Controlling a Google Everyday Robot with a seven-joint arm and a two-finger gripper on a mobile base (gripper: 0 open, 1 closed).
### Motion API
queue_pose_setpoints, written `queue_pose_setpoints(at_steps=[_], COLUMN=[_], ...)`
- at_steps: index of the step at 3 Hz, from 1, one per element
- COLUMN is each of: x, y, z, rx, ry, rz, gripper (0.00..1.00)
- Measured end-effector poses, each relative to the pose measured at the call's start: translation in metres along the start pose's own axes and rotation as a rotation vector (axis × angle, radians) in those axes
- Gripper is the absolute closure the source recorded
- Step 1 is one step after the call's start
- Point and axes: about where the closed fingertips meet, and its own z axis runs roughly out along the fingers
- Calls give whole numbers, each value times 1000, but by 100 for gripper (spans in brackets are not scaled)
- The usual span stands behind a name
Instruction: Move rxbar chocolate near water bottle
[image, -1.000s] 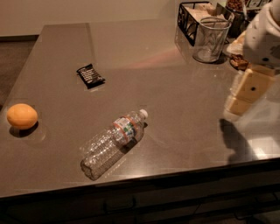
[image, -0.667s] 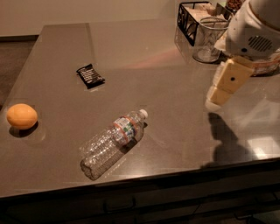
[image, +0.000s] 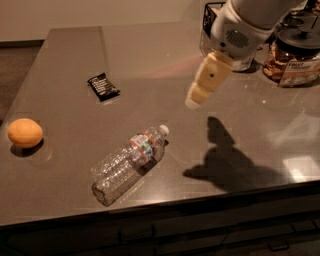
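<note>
The rxbar chocolate (image: 103, 86), a small flat black-wrapped bar, lies on the grey table toward the back left. The water bottle (image: 129, 164), clear and crinkled with a white cap and a banded label, lies on its side near the front edge, cap pointing back right. My gripper (image: 194, 101) hangs in the air above the middle of the table, right of the bar and behind the bottle's cap, well apart from both. It holds nothing that I can see.
An orange (image: 24, 132) sits at the left edge. At the back right stand a black wire basket (image: 211, 20), partly hidden by my arm, and a clear snack jar with a dark lid. The table's front edge (image: 200, 200) runs just below the bottle.
My arm has swung left from the right edge to above the middle of the table. The bar, bottle and orange have not moved.
</note>
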Motion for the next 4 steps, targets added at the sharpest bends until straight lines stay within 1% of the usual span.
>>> queue_pose_setpoints(at_steps=[1, 2, 3, 4], x=[-41, -81, -116, -149], y=[-9, -14, -10, 0], z=[23, 45, 73, 106], rx=[21, 40, 35, 12], ry=[-14, -32, -23, 0], rz=[60, 105, 125, 118], gripper=[0, 0, 0, 0])
